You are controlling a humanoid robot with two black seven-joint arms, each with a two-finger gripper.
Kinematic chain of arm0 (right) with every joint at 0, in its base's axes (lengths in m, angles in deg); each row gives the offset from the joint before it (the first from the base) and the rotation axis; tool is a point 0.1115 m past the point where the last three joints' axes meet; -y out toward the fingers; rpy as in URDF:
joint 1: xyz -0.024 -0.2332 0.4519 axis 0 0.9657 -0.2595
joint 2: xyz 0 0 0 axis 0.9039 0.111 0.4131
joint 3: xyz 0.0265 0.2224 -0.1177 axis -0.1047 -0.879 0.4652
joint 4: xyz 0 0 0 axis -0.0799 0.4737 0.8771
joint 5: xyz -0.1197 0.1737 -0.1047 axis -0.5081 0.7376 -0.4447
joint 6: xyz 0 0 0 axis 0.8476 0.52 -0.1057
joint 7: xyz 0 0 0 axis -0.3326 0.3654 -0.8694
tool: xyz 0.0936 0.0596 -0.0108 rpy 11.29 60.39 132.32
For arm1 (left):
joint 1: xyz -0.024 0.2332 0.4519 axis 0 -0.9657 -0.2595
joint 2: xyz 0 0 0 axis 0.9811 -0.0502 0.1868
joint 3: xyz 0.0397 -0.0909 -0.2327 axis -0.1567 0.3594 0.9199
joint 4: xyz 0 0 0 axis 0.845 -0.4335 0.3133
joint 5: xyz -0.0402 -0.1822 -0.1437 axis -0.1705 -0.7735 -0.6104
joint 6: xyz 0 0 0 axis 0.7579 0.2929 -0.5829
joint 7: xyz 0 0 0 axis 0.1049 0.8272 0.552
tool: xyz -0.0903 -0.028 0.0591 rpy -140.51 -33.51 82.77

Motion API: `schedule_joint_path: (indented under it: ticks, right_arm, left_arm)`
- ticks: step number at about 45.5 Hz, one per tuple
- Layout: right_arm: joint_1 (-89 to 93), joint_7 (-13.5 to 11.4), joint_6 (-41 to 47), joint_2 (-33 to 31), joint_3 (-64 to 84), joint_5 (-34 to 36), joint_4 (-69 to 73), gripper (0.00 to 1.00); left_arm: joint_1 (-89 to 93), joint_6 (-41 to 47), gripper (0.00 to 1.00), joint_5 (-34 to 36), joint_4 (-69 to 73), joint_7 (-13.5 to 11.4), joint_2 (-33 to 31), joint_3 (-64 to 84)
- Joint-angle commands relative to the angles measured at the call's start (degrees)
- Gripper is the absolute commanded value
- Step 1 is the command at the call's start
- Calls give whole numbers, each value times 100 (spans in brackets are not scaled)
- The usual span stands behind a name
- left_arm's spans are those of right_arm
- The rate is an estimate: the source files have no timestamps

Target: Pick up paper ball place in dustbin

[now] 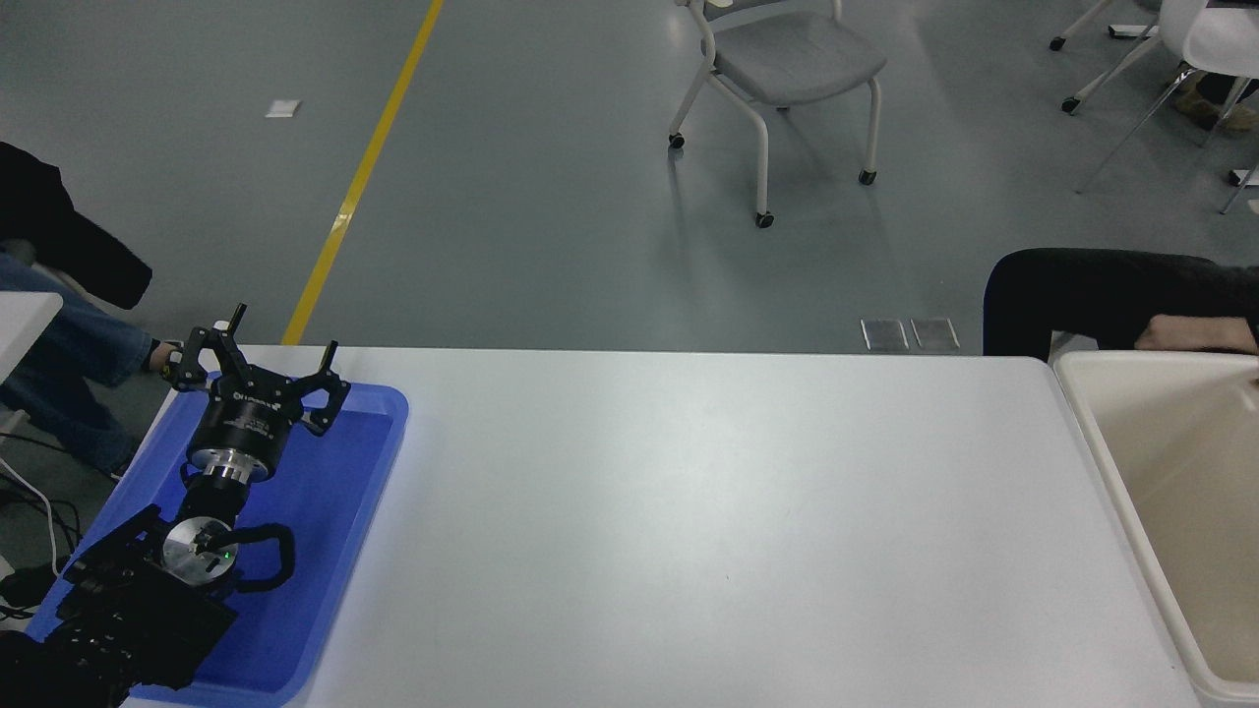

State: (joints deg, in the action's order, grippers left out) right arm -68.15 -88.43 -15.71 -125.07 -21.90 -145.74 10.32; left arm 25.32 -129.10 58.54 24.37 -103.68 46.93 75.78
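The cream-white dustbin (1094,438) stands at the table's right end, cut off by the picture's right edge. What shows of its inside is bare. The paper ball is out of view, and so is my right gripper. My left gripper (278,346) is parked at the lower left over the blue tray, open, with nothing between its fingers.
The shallow blue tray (334,511) lies at the table's left end under the left arm. A person in dark clothing (1072,290) sits at the far right behind the dustbin, one hand (1195,334) just past its far rim. A wheeled chair (787,69) stands on the floor beyond.
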Motion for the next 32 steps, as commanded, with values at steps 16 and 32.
schedule_joint_path:
  ticks: [16,32]
  right_arm:
    - [4064,20,-2828,968,-1843,160,-2572,0]
    - [5102,11,-3260,1988,-2854,451,-3345,0]
  left_arm:
    - [-9,0,100,1,10,-9,9,-3]
    - [-18,0,100,1,10,-9,18,6]
